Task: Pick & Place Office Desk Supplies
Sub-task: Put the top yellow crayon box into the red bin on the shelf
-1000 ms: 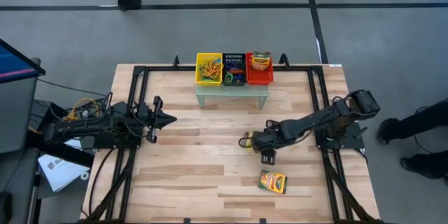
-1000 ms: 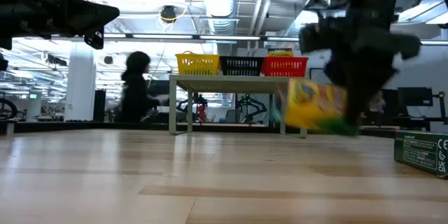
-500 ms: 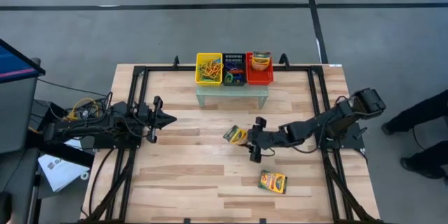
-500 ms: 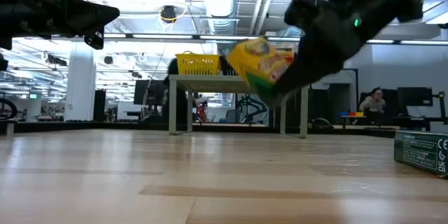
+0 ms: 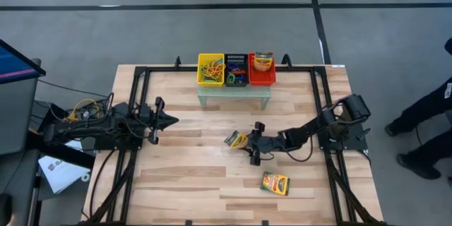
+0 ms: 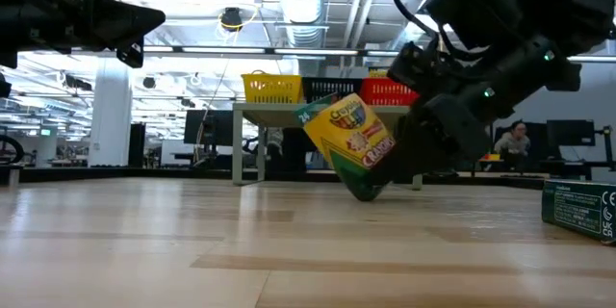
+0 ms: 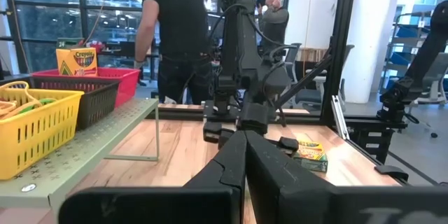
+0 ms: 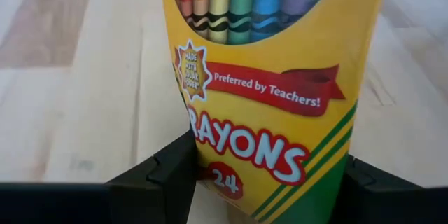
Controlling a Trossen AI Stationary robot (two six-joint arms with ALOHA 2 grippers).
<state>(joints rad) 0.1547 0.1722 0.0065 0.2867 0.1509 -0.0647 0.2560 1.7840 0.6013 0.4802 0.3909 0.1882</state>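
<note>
Yellow-and-green crayon box point(image 5: 236, 138) is clamped between the fingers of the right gripper point(image 5: 247, 141), near the middle of the desk point(image 5: 183, 176). In the low view the box point(image 6: 350, 144) is tilted, one lower corner at or just above the wood; contact cannot be told. The right wrist view shows the box point(image 8: 269, 91) filling the gap between both dark fingers point(image 8: 157, 175), label facing the camera.

A second crayon box point(image 5: 275, 183) lies flat nearer the desk's front edge, towards the right side, apart from the gripper.

A third crayon box point(image 5: 263, 61) stands in the red basket point(image 5: 261, 78). The red basket, black basket point(image 5: 236, 59) and yellow basket point(image 5: 210, 69) sit side by side on a small pale shelf point(image 5: 234, 96) at the middle of the back edge. Rubber bands point(image 5: 212, 70) lie in the yellow basket; more in the black one.

Left gripper point(image 5: 170, 120) hangs over the left side of the desk, fingers pressed together, holding nothing.
</note>
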